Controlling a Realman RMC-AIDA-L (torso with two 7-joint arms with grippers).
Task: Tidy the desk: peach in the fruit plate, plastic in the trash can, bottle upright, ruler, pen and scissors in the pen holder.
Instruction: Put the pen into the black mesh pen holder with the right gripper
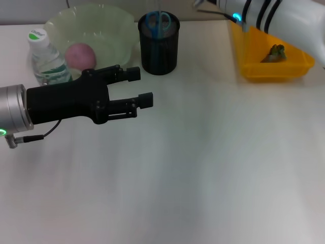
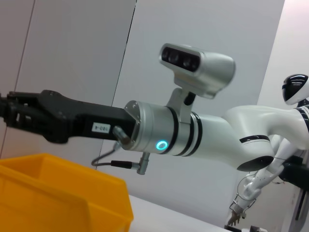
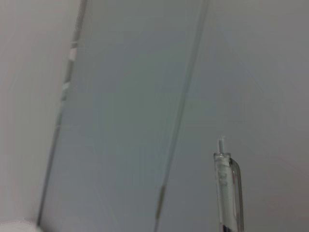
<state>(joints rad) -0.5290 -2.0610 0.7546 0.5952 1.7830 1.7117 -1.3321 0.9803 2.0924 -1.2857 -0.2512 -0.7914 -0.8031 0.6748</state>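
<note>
My left gripper (image 1: 143, 87) is open and empty, hovering over the table in front of the fruit plate (image 1: 114, 30). The pink peach (image 1: 80, 55) lies in that pale green plate. The bottle (image 1: 47, 57) stands upright beside the plate. Blue-handled scissors (image 1: 158, 21) stand in the black pen holder (image 1: 159, 51). My right arm (image 1: 277, 18) reaches over the back edge, above the yellow trash can (image 1: 274, 68), which holds the crumpled plastic (image 1: 275, 53). My right gripper (image 2: 9, 108) is shut on a clear pen (image 3: 227, 191). I cannot make out the ruler.
The white table (image 1: 203, 168) spreads wide in front and to the right of my left gripper. The yellow trash can also shows in the left wrist view (image 2: 58, 193), below my right arm. A grey wall stands behind.
</note>
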